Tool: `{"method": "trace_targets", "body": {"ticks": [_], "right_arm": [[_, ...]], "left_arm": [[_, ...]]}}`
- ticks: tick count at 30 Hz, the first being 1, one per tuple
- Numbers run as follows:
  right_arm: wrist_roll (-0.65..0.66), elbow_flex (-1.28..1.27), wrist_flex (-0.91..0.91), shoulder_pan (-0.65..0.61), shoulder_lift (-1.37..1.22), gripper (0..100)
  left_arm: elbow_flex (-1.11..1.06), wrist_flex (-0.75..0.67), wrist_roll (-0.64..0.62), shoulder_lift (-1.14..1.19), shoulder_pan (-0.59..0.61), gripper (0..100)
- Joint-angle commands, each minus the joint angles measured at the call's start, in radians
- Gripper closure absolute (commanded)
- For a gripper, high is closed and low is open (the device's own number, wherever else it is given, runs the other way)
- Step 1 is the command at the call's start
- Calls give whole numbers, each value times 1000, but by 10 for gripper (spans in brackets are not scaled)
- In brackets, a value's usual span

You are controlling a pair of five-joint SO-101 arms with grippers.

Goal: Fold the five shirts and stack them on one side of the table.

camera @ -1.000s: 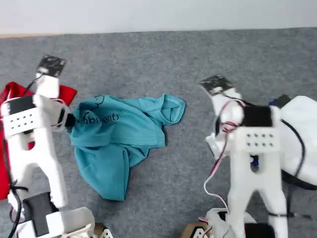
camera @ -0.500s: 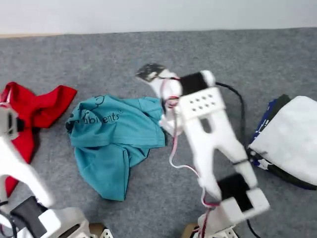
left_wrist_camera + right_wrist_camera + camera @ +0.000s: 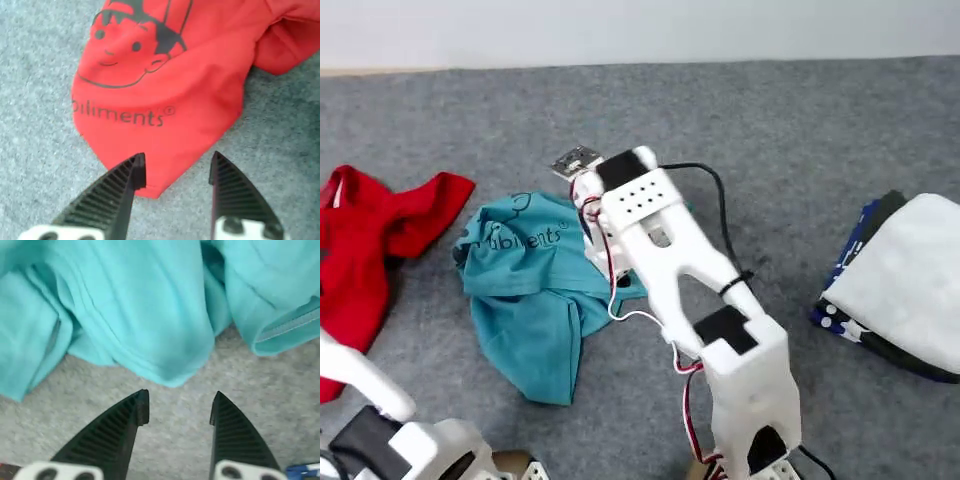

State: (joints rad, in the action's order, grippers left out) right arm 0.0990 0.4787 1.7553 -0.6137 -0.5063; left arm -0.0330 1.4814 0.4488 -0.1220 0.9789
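The left claw (image 3: 177,162) is hanging released, its jaws gaping with nothing between the pads, and the red shirt (image 3: 165,75) is lying crumpled on the grey table (image 3: 35,100) just ahead of its fingertips, one corner of the cloth showing in the gap between them. The right claw (image 3: 179,400) is likewise gaping wide and gripping nothing, with the teal shirt (image 3: 150,315) bunching in folds just beyond its tips. A white folded shirt (image 3: 910,280) is resting on darker ones well away from both claws, on the right claw's far side.
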Motion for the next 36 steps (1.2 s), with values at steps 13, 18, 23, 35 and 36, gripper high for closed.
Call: {"method": "trace_targets", "body": {"ticks": [13, 18, 23, 35, 36], "right_arm": [[-89, 98, 13, -24, -186, 831], [-84, 118, 15, 1, -183, 980], [-92, 189, 35, 44, -182, 897], [-146, 221, 38, 41, -91, 765], [-149, 221, 36, 41, -93, 765]], "left_arm": [[33, 9, 11, -37, 11, 797], [12, 2, 11, -41, 8, 797], [-12, 2, 11, -43, -12, 797], [-15, -28, 12, -41, -11, 797], [-15, -28, 12, -40, -11, 797]]}}
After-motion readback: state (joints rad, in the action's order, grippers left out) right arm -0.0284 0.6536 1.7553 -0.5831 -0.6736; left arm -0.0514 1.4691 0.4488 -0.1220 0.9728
